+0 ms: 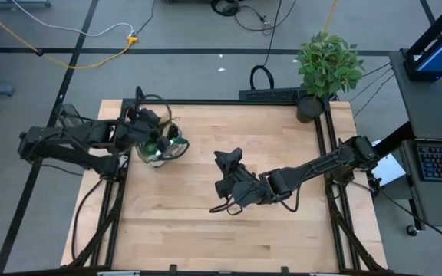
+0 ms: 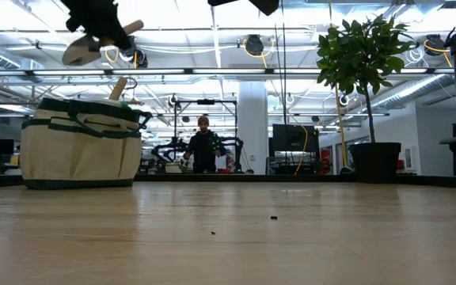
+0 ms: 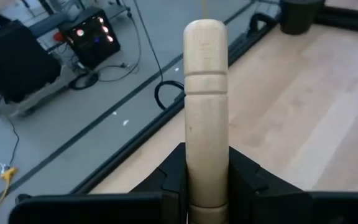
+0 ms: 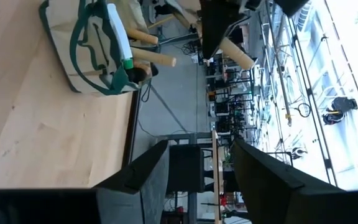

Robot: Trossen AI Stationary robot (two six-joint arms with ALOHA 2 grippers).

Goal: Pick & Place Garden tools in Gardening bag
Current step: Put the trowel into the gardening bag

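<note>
The tan gardening bag (image 1: 159, 147) with green trim stands at the table's far left, and also shows in the low view (image 2: 81, 142) and the right wrist view (image 4: 89, 53). Wooden handles (image 4: 151, 58) and a green spray bottle (image 4: 118, 34) stick out of its top. My left gripper (image 1: 153, 129) hovers above the bag, shut on a wooden-handled garden tool (image 2: 105, 39). My right gripper (image 1: 227, 162) is open and empty over the table's middle, high above the tabletop; its fingers show in its own wrist view (image 4: 197, 171). My left gripper pinches the tool's wooden handle (image 3: 206, 155) between its two fingers (image 3: 244, 180), back from the handle's rounded free end (image 3: 205, 37). The tool is lifted clear above the bag and tilted, with the handle end (image 2: 135, 27) higher and the pale blade (image 2: 77, 54) lower.
A leafy potted plant (image 1: 327, 69) stands at the table's far right corner and also shows in the low view (image 2: 370, 87). A black cable loop (image 1: 262, 77) lies beyond the far edge. A person (image 2: 204, 146) stands far behind the table. Bare wood (image 1: 206, 238) fills the near half.
</note>
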